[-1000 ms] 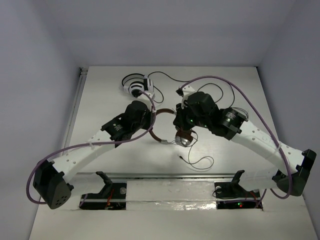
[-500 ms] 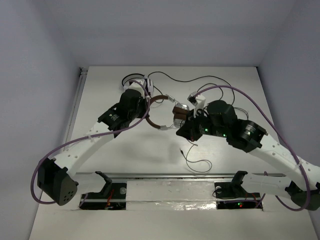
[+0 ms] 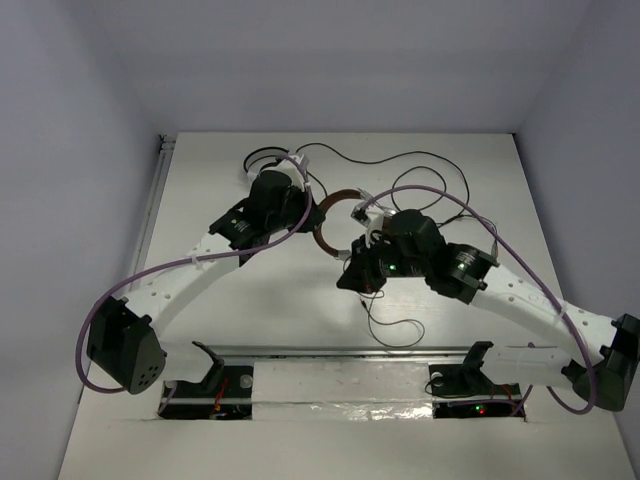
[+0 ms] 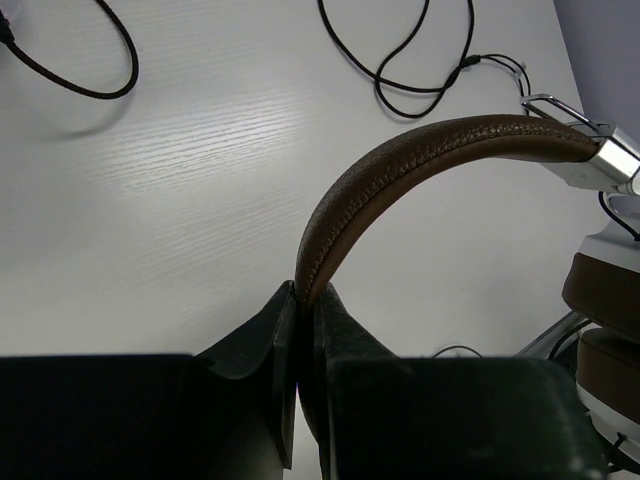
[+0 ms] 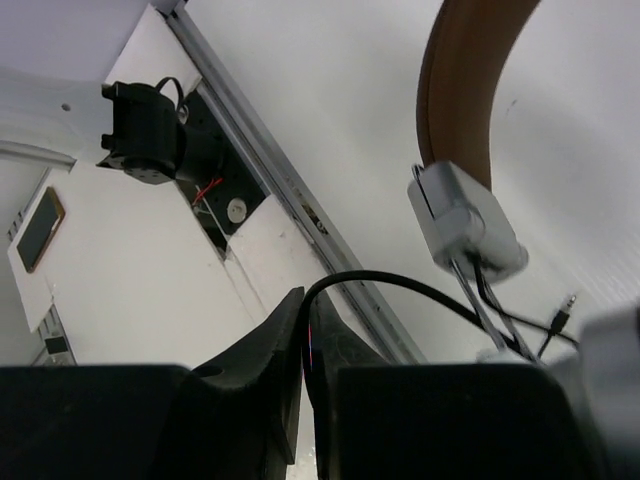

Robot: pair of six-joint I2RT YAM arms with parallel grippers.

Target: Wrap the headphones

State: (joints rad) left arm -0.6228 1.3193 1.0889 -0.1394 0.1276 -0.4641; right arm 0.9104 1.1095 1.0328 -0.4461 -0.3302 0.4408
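Note:
The headphones are held up between both arms. Their brown headband [image 3: 326,222] arcs across the left wrist view [image 4: 400,160], ending in a silver slider [image 4: 600,155] and a brown ear cup [image 4: 605,300] at the right edge. My left gripper [image 3: 312,212] is shut on the headband's middle. My right gripper [image 3: 352,278] is shut on the thin dark cable [image 5: 400,285], just below the headband [image 5: 460,80] and its silver block [image 5: 465,220]. The loose cable [image 3: 388,325] trails down toward the near edge, its plug [image 5: 565,300] showing.
White-and-black headphones [image 3: 262,160] lie at the back left, partly under my left arm, with a black cable [image 3: 420,160] looping across the back. A metal rail [image 3: 330,350] runs along the near edge, with a black clamp [image 5: 145,130] beyond it.
My left gripper has carried the headband to the right. My right gripper has swung left and toward the near edge with the cable, and now covers the ear cups from above.

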